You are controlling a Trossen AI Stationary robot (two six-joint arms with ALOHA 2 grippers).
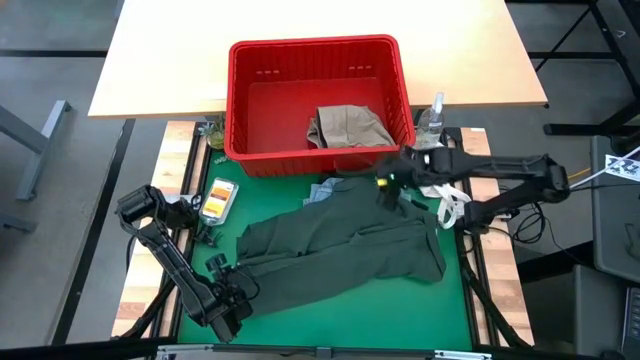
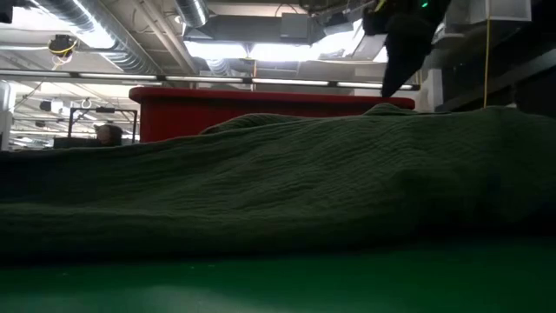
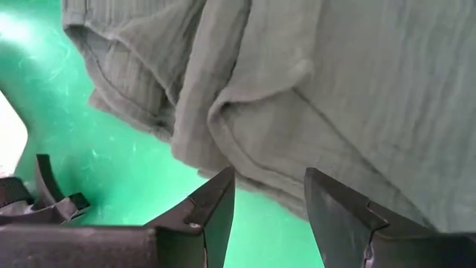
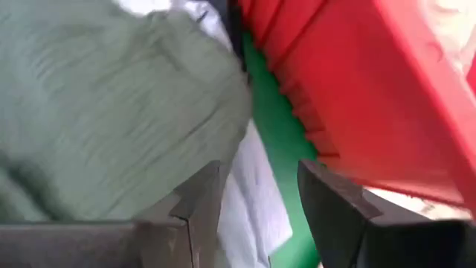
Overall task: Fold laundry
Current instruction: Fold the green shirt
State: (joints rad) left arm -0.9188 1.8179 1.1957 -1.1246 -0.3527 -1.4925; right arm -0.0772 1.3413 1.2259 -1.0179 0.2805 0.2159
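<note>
1. A dark olive green crinkled garment (image 1: 345, 240) lies spread across the green mat (image 1: 330, 320) on the desk, just in front of the red plastic basket (image 1: 250, 100).
2. A beige khaki piece (image 1: 348, 127) sits crumpled inside that basket.
3. The left pincer (image 3: 269, 197) hovers at the garment's near left hem, fingers wide apart and gripping nothing.
4. The right pincer (image 4: 256, 195) hangs at the garment's far edge beside the basket wall, above a white cloth (image 4: 249, 201), fingers spread and empty.
</note>
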